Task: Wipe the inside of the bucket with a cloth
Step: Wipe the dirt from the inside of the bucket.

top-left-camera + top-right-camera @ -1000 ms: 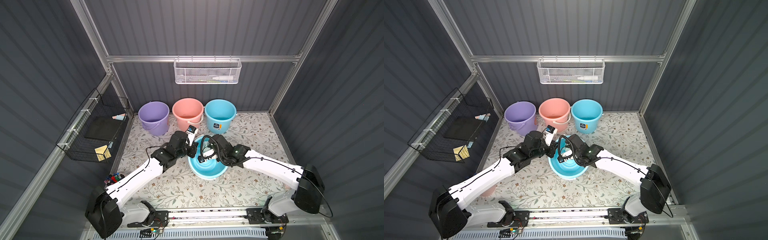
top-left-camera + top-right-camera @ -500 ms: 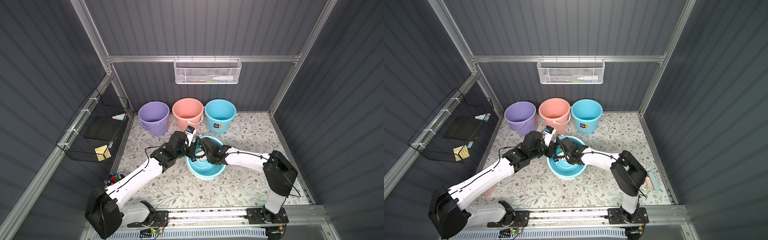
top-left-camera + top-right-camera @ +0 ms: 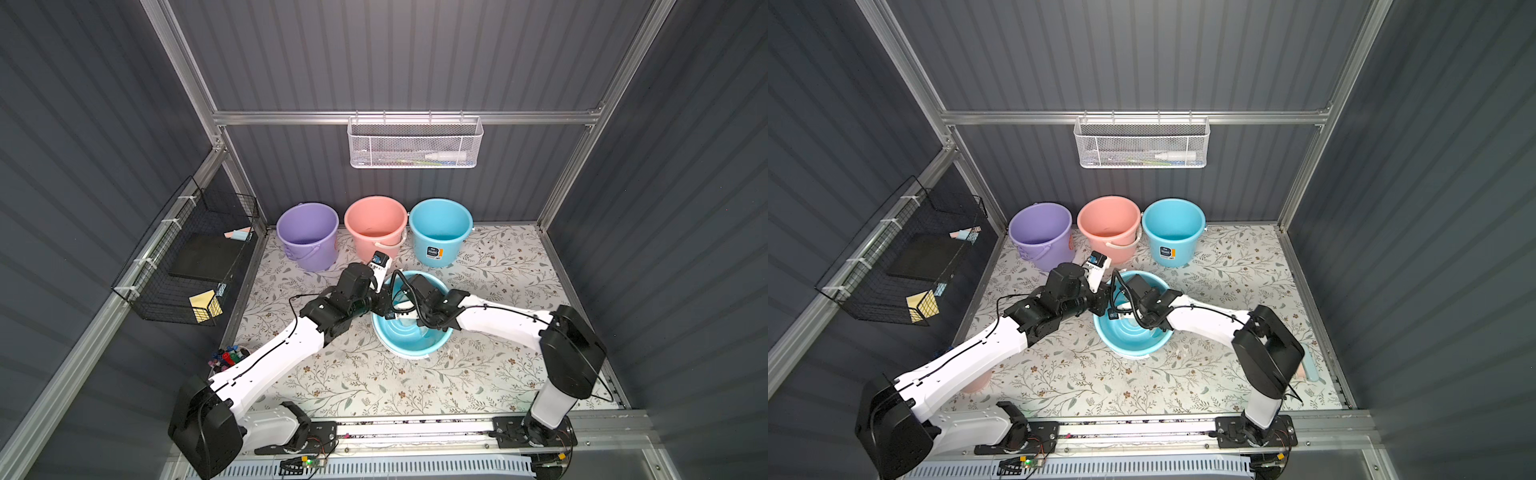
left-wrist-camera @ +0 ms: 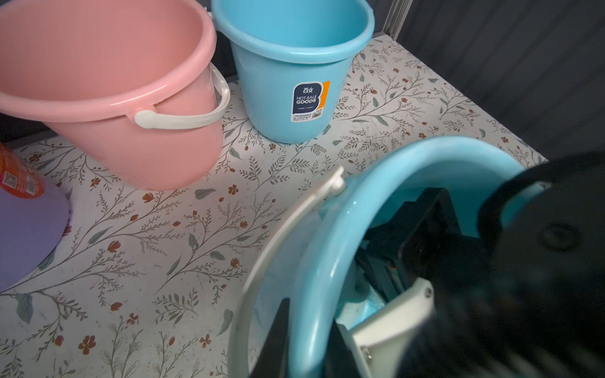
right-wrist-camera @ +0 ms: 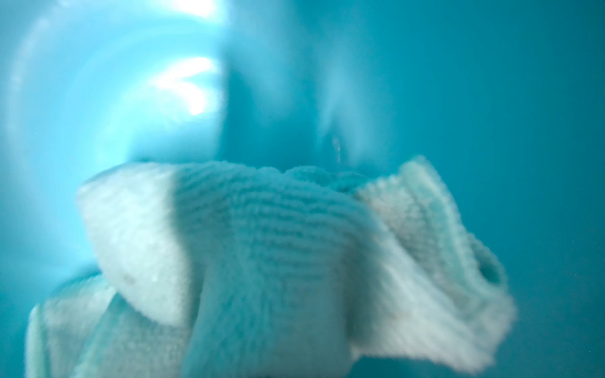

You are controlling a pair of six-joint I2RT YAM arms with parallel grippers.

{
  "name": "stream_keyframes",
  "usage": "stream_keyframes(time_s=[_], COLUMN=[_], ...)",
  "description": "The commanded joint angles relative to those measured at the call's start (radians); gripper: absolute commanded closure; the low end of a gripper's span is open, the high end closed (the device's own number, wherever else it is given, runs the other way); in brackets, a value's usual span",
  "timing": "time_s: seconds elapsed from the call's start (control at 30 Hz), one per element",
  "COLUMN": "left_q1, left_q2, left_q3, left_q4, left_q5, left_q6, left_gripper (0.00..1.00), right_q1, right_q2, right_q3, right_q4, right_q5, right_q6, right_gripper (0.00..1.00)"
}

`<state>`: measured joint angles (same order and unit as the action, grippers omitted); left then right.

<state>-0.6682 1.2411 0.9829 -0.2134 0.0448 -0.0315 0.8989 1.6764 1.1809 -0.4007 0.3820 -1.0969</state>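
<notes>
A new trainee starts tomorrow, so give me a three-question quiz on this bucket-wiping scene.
1. True or false: the cloth is inside the tilted bucket.
2. Fill in: the left tool grips the tilted bucket by its ____.
3. Which holds the cloth? A) left tool B) right tool C) neither

Key: 1 true; 2 rim; 3 B.

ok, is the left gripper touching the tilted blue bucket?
Touching. The left wrist view shows the left gripper clamped on the rim of the tilted blue bucket, one finger each side.
</notes>
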Motion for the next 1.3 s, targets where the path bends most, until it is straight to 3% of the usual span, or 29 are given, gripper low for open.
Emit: stream_keyframes(time_s=[0.0, 0.23, 0.37, 0.47, 0.67, 0.9, 1.07, 1.27], left_q1=[-0.006, -0.006, -0.007, -0.006, -0.006, -0.007, -0.007, -0.006], left_q2=[-0.034, -0.029, -0.029, -0.027, -0.024, -0.024, -0.029, -0.031], left_q3=[-0.001, -0.004, -0.009, -0.007, -0.01, -0.012, -0.023, -0.024], left_q4=[0.024, 0.031, 0.04, 0.045, 0.052, 0.057, 0.066, 0.067], left_q5=[0.014, 0.008, 0.007, 0.005, 0.001, -0.006, -0.014, -0.039], left_q6=[-0.005, -0.003, -0.006, -0.007, -0.008, -0.002, -0.002, 0.001], left_gripper=[1.0, 1.0, 1.0, 1.0, 1.0, 1.0, 1.0, 1.0], right_q1=[-0.005, -0.002, 0.01, 0.023, 0.037, 0.037, 0.037, 0.036], right_q2=[-0.112, -0.292, -0.314, -0.305, -0.236, -0.061, 0.061, 0.126], right_q3=[0.026, 0.058, 0.132, 0.192, 0.319, 0.428, 0.466, 0.422], right_q4=[-0.23, -0.463, -0.6, -0.676, -0.828, -0.975, -1.001, -0.875], right_q5=[-0.038, -0.109, -0.17, -0.217, -0.338, -0.357, -0.387, -0.355], right_q6=[0.078, 0.143, 0.26, 0.43, 0.726, 0.966, 1.05, 1.145], right_gripper=[1.0, 1.0, 1.0, 1.0, 1.0, 1.0, 1.0, 1.0])
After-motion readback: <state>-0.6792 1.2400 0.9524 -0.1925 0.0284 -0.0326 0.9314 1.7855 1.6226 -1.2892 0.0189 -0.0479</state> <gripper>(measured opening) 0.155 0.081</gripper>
